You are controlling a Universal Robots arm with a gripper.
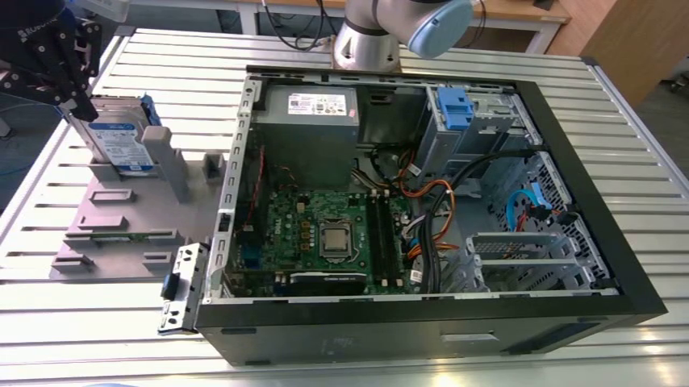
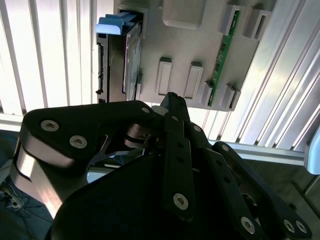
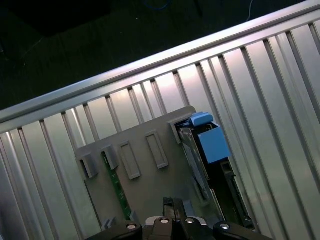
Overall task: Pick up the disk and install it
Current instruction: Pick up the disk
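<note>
The disk (image 1: 116, 139) stands on edge in a slot of a grey fixture plate (image 1: 119, 218), at the exterior view's left of the open computer case (image 1: 431, 322). It is silver with a white-and-blue label and a blue frame. My black gripper (image 1: 77, 105) hangs just above its far upper corner. In both wrist views the disk (image 2: 131, 55) (image 3: 214, 144) sits a little to one side of the gripper (image 2: 171, 97) (image 3: 172, 202). The fingers are shut and converge to one tip with nothing between them.
The case lies open with a motherboard (image 1: 323, 234), cables and a drive bay with a blue latch (image 1: 457, 109) at its far right. A green memory stick (image 2: 222, 55) rests in the fixture. A metal bracket (image 1: 177, 286) lies by the case's near left corner. The arm's base (image 1: 372, 40) stands behind the case.
</note>
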